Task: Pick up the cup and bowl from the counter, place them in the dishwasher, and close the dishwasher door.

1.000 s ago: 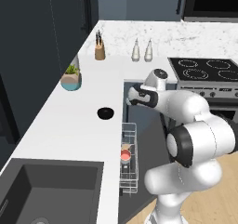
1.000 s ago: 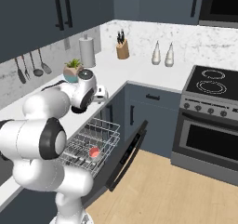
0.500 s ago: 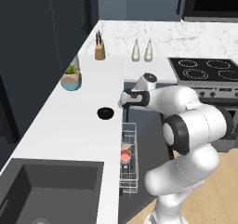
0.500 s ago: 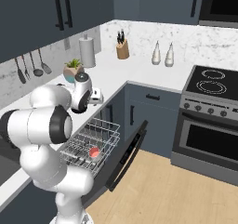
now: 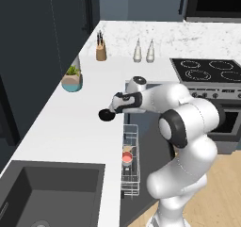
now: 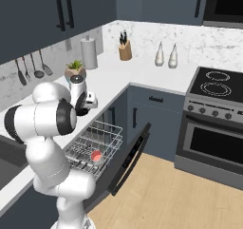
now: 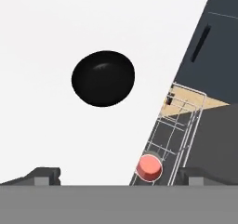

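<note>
- Left base view: small low all-black round bowl (image 5: 108, 114) sits on long plain white counter (image 5: 70, 122), near its front edge, above the rack. White arm's two-finger gripper (image 5: 114, 109) hangs just over/beside bowl; contact can't be told from here. Small pale grey-white cup w/ red-pink inside (image 5: 127, 158) stands upright in pull-out white wire rack (image 5: 130, 165) of open under-counter dishwasher (image 5: 134, 174). Teal-and-tan plant pot (image 5: 72, 79) further back on counter, well apart from bowl. Wooden knife block (image 5: 100, 51) and two pale bottles (image 5: 143, 51) at back by marble splash.
- Right base view: flat dark grey-blue dishwasher door (image 6: 130, 157) is down, tilted open. Rack pulled out over it, cup in rack's mid part. Gripper (image 6: 84, 103) above counter edge, partly hidden by arm; bowl mostly hidden. Steel oven w/ glass window (image 6: 211, 138) to the right.
- Hand view: bowl seen from above, whole, on bare counter, ahead of claw. Dark fingertips (image 7: 44, 175) stand wide apart at either side, nothing between them. Cup in rack, low centre-right.
</note>
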